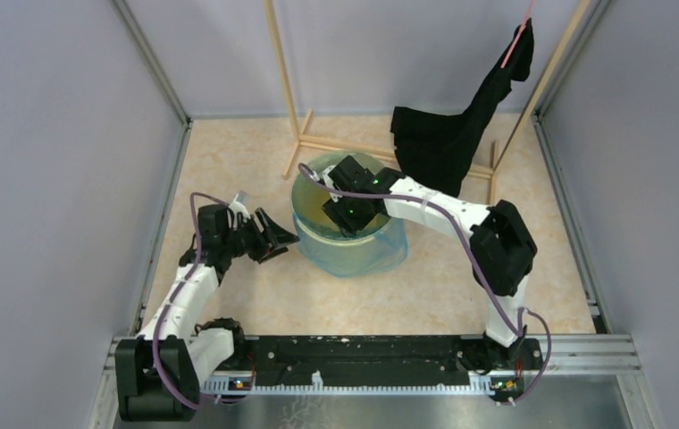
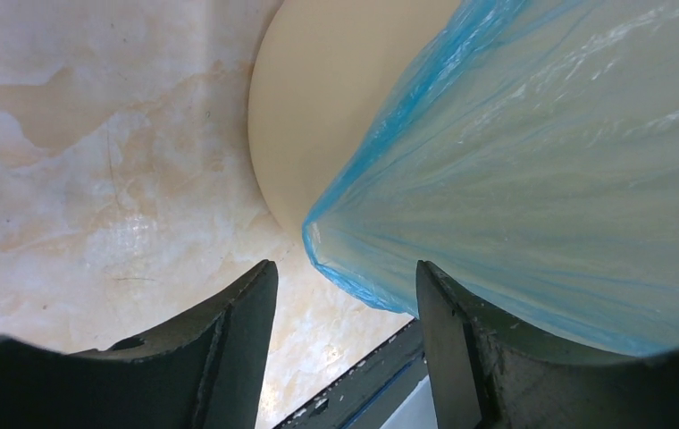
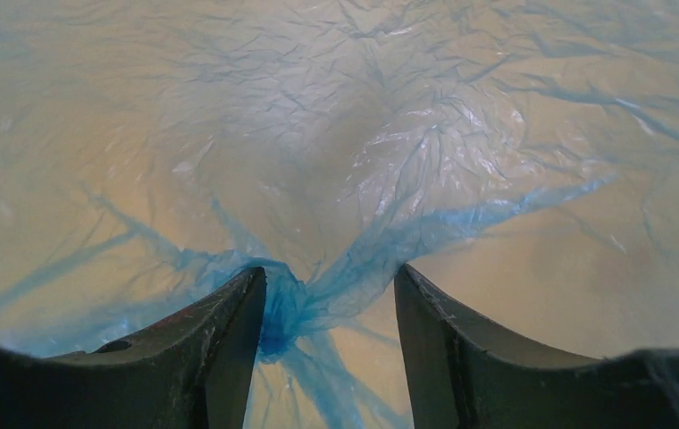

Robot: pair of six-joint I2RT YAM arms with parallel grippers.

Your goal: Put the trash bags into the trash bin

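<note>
The trash bin point(image 1: 311, 181) stands mid-table. The light-blue trash bag point(image 1: 381, 255) lines it, draped over the rim and down the outside. My right gripper point(image 1: 347, 213) reaches down inside the bin. In the right wrist view it point(image 3: 331, 273) is open, with a bunched knot of bag film point(image 3: 287, 304) between the fingers, against the left one. My left gripper point(image 1: 279, 238) is open just left of the bin. In the left wrist view it point(image 2: 345, 268) faces the bag's hanging edge point(image 2: 541, 161) and the bare bin wall point(image 2: 318, 107), touching neither.
A black cloth garment point(image 1: 448, 134) hangs from a wooden rack point(image 1: 296, 116) behind the bin. Grey walls close in both sides. A metal rail point(image 1: 363, 353) runs along the near edge by the arm bases.
</note>
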